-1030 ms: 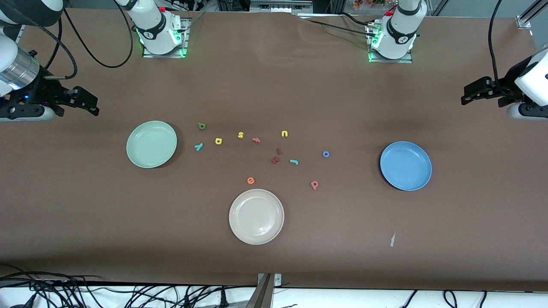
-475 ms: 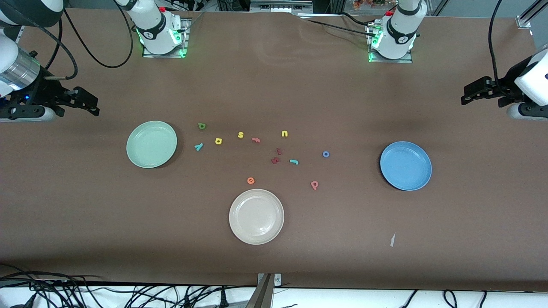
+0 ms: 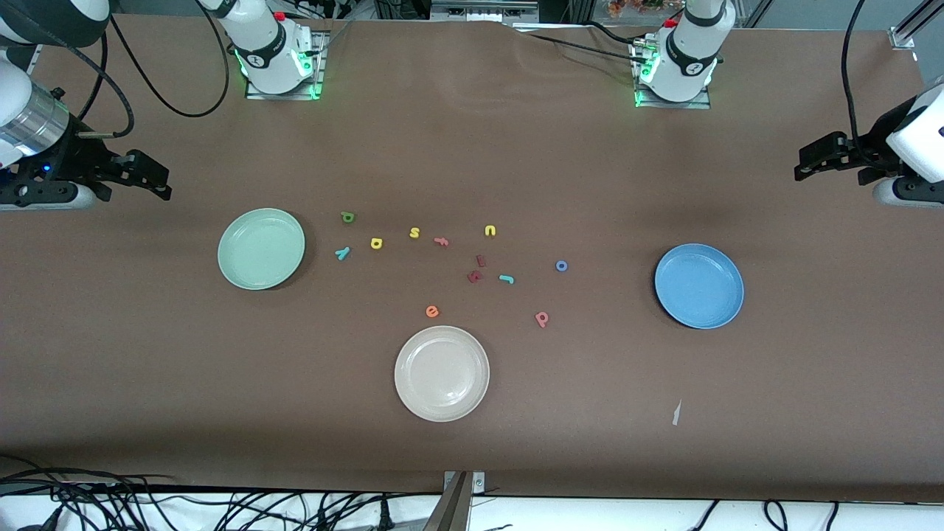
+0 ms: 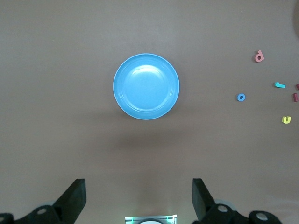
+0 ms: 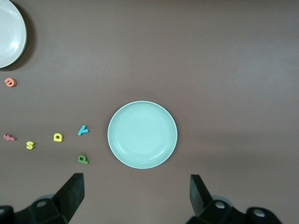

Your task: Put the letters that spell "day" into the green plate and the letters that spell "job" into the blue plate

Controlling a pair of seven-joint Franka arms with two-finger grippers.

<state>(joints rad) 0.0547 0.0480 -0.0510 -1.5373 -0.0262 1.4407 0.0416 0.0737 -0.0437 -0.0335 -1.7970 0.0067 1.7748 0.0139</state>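
cream plate [image 5: 9, 32] — cut off by edge | dark red letters [image 3: 476, 270] — unreadable

Blue plate [image 4: 146, 87] empty on brown table [image 4: 56, 140]; blue "o" [image 4: 241, 97], teal "j" [image 4: 280, 85], pink "d" [image 4: 259, 57], yellow "u" [image 4: 286, 120] well apart from it; left gripper [image 4: 139, 198] fingers spread wide.

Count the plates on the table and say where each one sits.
3. The green plate lies toward the right arm's end, the blue plate toward the left arm's end, the cream-white plate between them, nearest the front camera. None appears hidden.

cream plate [image 3: 441, 374] | orange "e" [image 3: 432, 311] | yellow "s" [image 3: 414, 233], "u" [image 3: 490, 231] | dark red letters [image 3: 477, 269]
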